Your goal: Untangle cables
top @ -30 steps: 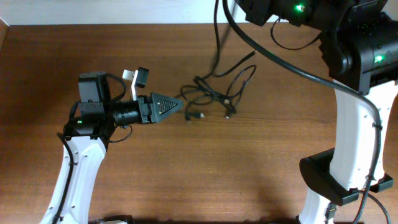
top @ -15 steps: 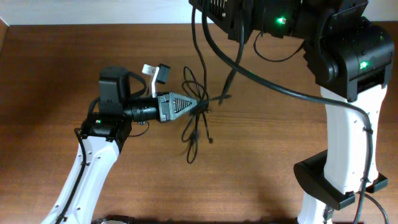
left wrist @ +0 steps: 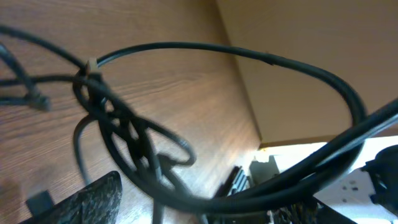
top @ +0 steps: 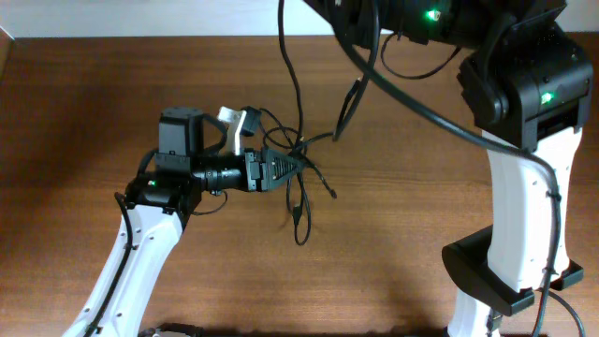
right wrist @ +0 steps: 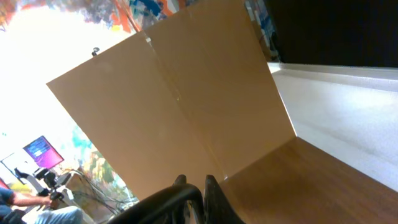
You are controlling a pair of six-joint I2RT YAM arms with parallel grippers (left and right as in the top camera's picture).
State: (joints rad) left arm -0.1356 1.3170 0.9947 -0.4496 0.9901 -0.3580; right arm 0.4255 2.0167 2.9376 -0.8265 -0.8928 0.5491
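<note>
A tangle of thin black cables hangs above mid-table; one strand rises from it to the top edge of the overhead view, and a loose end trails toward the front. My left gripper reaches into the knot from the left. In the left wrist view its fingers are apart, with strands of the knot running between them. My right gripper is raised high, off the top of the overhead view, and is shut on a black cable.
The brown wooden table has its far edge at a white wall. My right arm's white column and black base stand at the right, with its thick black harness arching over the table. My left arm comes in from the front left.
My left gripper has pushed right into the knot. The right arm has risen and shifted left, drawing the cables left and upward, so a strand now hangs taut from above.
</note>
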